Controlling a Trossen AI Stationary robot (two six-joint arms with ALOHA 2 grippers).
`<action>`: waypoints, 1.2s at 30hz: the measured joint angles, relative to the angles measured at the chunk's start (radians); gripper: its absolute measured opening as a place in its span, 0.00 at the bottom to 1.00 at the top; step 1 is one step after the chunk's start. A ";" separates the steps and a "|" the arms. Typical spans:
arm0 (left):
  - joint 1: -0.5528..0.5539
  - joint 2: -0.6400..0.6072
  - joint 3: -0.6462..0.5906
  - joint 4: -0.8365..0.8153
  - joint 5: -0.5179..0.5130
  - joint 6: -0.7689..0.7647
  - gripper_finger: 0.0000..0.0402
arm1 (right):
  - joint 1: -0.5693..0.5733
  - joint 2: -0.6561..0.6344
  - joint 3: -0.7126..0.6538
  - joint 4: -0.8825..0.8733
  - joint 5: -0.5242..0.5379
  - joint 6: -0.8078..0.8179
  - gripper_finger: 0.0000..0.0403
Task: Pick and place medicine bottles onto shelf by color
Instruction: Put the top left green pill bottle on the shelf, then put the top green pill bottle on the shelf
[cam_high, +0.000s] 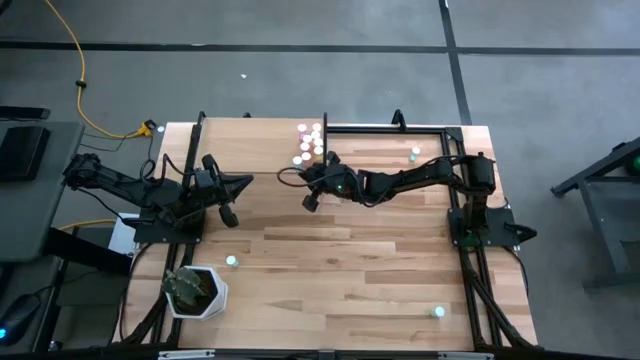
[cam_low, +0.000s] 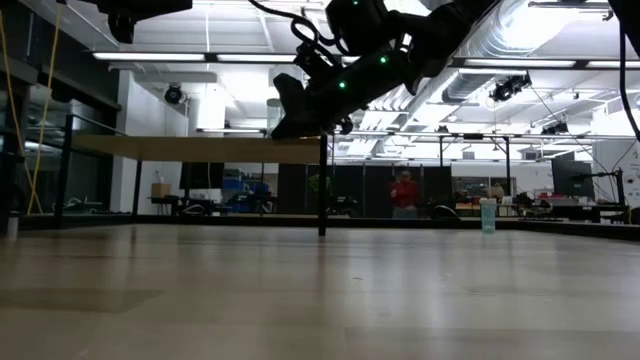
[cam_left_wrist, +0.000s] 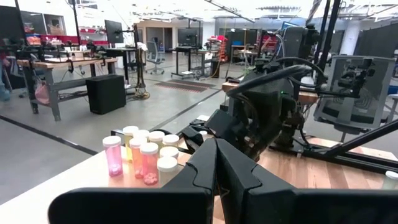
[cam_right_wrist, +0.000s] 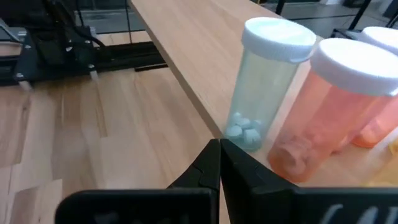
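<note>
Several medicine bottles (cam_high: 308, 145) with white caps stand in a cluster near the right end of the light-wood shelf (cam_high: 260, 140). In the right wrist view a pale blue-green bottle (cam_right_wrist: 264, 81) stands at the shelf's edge (cam_right_wrist: 186, 37), with an orange one (cam_right_wrist: 336, 112) beside it. My right gripper (cam_right_wrist: 219, 146) is shut and empty, level with the shelf, its tips just before the blue-green bottle's foot. In the low view it (cam_low: 280, 125) hides the bottles. My left gripper (cam_high: 235, 185) waits shut at the table's left, pointing toward the cluster (cam_left_wrist: 146, 158). My right gripper's shut fingertips stand at the shelf's near edge, slanting down from the table's right, right before the foot of the pale blue-green bottle (cam_right_wrist: 245, 134). Whether they touch the bottle or the board I cannot tell.
Loose bottles stand on the plank table at the far right (cam_high: 415, 153), near left (cam_high: 232, 261) and near right (cam_high: 438, 312). A white pot with a green plant (cam_high: 197, 291) sits at the near left corner. Black frame posts (cam_low: 322, 185) carry the shelf. A person (cam_low: 404, 192) stands far behind.
</note>
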 joint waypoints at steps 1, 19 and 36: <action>0.000 0.000 0.000 0.000 0.000 0.001 0.00 | 0.000 0.000 0.000 0.000 -0.009 0.001 0.00; -0.001 0.000 0.000 -0.005 0.001 -0.012 0.00 | 0.330 -0.671 -0.427 -0.579 0.309 0.165 0.00; -0.001 0.000 0.000 -0.003 0.000 -0.017 0.00 | -0.023 -1.101 -0.698 -0.752 0.414 0.414 0.27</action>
